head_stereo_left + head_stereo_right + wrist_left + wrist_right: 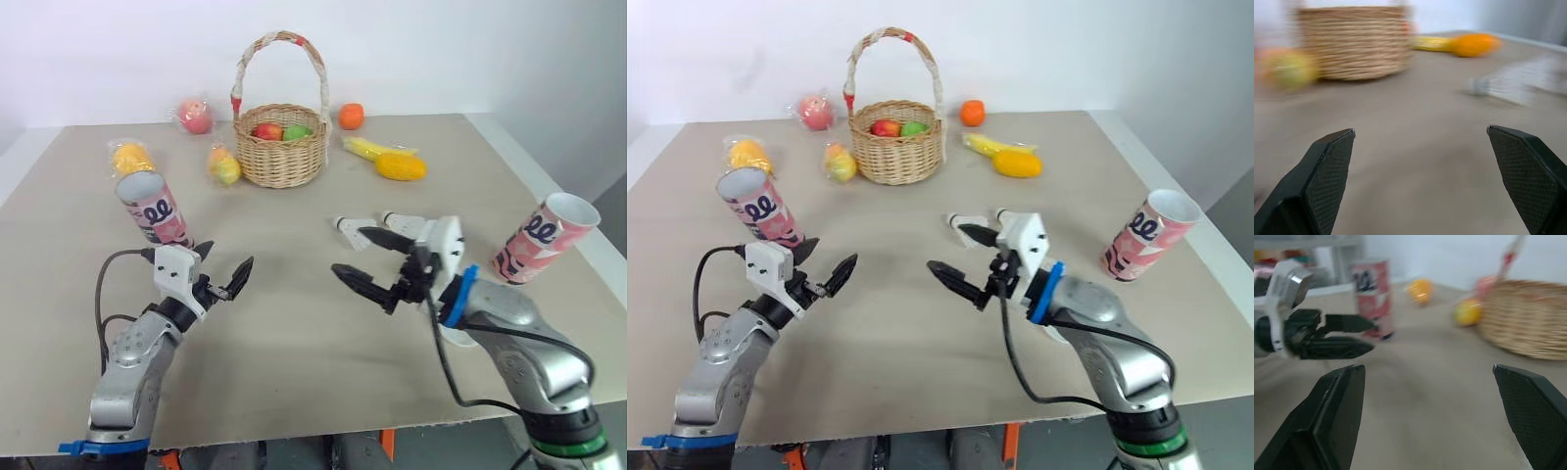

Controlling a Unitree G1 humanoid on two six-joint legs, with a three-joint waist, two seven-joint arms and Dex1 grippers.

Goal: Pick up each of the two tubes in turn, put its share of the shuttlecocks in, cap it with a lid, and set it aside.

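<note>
Two pink patterned tubes stand upright with their mouths open: one at the left (155,208), one near the table's right edge (542,240). White shuttlecocks (350,227) lie mid-table, partly hidden behind my right gripper (370,260). That gripper hovers open and empty, its fingers pointing left. My left gripper (223,266) is open too, just right of the left tube's base and holding nothing. The left wrist view looks past the open fingers at a blurred shuttlecock (1508,85). The right wrist view shows the left gripper (1327,335) in front of the left tube (1373,298).
A wicker basket (282,147) of fruit stands at the back centre. Around it lie a peach (196,116), an orange (351,116), a pear (224,164), a bagged yellow fruit (132,157) and a banana with a mango (400,164). Something white (453,338) lies under my right forearm.
</note>
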